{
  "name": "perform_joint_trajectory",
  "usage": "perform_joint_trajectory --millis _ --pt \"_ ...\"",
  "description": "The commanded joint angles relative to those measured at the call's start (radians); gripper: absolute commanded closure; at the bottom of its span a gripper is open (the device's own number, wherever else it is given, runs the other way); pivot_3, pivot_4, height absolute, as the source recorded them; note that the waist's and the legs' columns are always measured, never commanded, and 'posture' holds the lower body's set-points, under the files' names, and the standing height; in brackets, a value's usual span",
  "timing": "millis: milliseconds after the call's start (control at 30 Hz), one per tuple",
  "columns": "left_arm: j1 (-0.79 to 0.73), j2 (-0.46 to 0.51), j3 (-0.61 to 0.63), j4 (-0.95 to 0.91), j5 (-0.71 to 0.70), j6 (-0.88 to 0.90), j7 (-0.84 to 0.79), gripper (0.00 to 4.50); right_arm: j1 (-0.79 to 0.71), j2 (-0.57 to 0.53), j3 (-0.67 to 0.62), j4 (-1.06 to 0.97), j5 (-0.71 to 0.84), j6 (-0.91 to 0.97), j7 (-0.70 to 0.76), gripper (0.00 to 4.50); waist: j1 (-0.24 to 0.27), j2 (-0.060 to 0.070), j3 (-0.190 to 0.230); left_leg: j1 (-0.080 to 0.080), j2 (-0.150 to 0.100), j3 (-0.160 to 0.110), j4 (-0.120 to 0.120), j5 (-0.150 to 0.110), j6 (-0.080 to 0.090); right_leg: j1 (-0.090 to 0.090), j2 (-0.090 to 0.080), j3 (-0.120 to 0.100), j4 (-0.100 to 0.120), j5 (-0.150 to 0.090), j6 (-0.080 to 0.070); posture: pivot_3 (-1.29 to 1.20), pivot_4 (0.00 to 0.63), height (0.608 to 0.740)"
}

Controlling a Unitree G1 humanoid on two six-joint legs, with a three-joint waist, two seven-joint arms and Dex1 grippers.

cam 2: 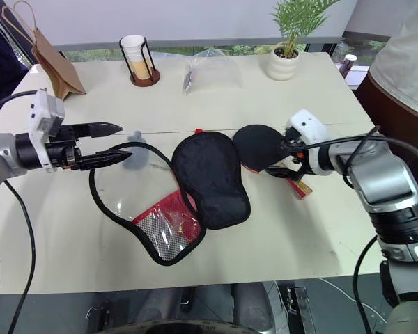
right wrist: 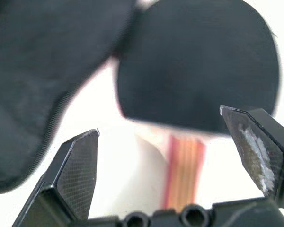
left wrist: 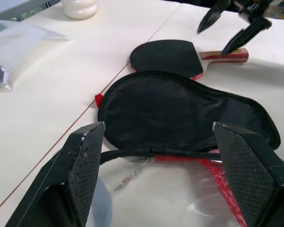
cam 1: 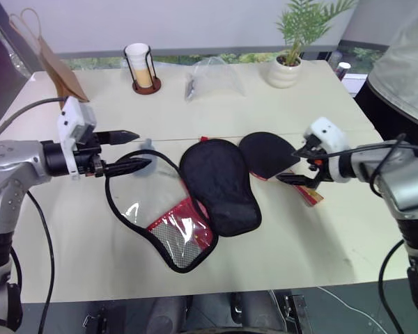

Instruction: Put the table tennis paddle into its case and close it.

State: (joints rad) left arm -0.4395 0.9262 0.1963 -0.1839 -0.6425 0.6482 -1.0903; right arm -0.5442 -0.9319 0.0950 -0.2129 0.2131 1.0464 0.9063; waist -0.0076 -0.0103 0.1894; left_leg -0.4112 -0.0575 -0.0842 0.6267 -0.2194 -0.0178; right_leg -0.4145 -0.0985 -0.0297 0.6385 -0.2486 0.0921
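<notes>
The black-faced table tennis paddle (cam 1: 266,154) lay flat on the table, handle toward the right, just beside the unzipped black-and-red case (cam 1: 218,184).

The table tennis paddle (cam 1: 267,154) lies on the table (cam 1: 320,229), right of the case (cam 1: 218,184).

no legible text anywhere (case (cam 1: 219,184), paddle (cam 1: 267,154), cup (cam 1: 138,62) — nothing readable on any)
</notes>
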Motion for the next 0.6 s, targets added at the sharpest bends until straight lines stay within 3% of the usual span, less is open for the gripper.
perform_joint_trajectory --millis 33,267,367,533,600 --pt "-0.024 -0.004 0.000 0.001 0.001 -0.019 -0.009 0.72 0.049 -0.013 -0.047 -0.047 0.014 0.051 -0.041 0.03 -0.002 0.000 0.000 0.000 0.000 0.000 0.000 0.000 0.000 0.000 0.000 0.000 -0.001 0.000 0.000 0.00 0.150 0.740" --pt "-0.060 -0.024 -0.038 0.036 0.021 -0.036 -0.026 0.72 0.128 0.068 -0.060 0.026 0.011 0.075 -0.150 0.03 -0.004 0.000 0.000 0.000 0.001 0.001 0.000 0.000 0.000 0.001 0.001 0.000 -0.003 0.001 -0.002 0.00 0.150 0.740" --pt "-0.074 -0.027 -0.046 0.052 0.028 -0.043 -0.036 0.72 0.121 0.112 -0.088 0.047 0.018 0.092 -0.192 0.91 -0.005 0.000 0.000 0.000 0.001 0.002 0.000 0.000 0.000 0.001 0.001 0.000 -0.003 0.002 -0.001 0.00 0.150 0.740" --pt "-0.082 -0.035 -0.057 0.059 0.033 -0.051 -0.037 0.72 0.113 0.122 -0.103 0.053 0.021 0.101 -0.213 3.51 -0.003 0.000 0.000 0.000 0.001 0.001 0.001 0.000 0.000 0.002 0.001 0.000 -0.004 0.002 -0.001 0.00 0.150 0.740" --pt "-0.085 -0.040 -0.061 0.061 0.036 -0.053 -0.037 0.72 0.109 0.121 -0.106 0.051 0.026 0.107 -0.216 3.56 -0.003 0.000 0.000 0.000 0.001 0.001 0.001 0.000 0.001 0.003 0.001 0.000 -0.004 0.002 -0.001 0.00 0.150 0.740"
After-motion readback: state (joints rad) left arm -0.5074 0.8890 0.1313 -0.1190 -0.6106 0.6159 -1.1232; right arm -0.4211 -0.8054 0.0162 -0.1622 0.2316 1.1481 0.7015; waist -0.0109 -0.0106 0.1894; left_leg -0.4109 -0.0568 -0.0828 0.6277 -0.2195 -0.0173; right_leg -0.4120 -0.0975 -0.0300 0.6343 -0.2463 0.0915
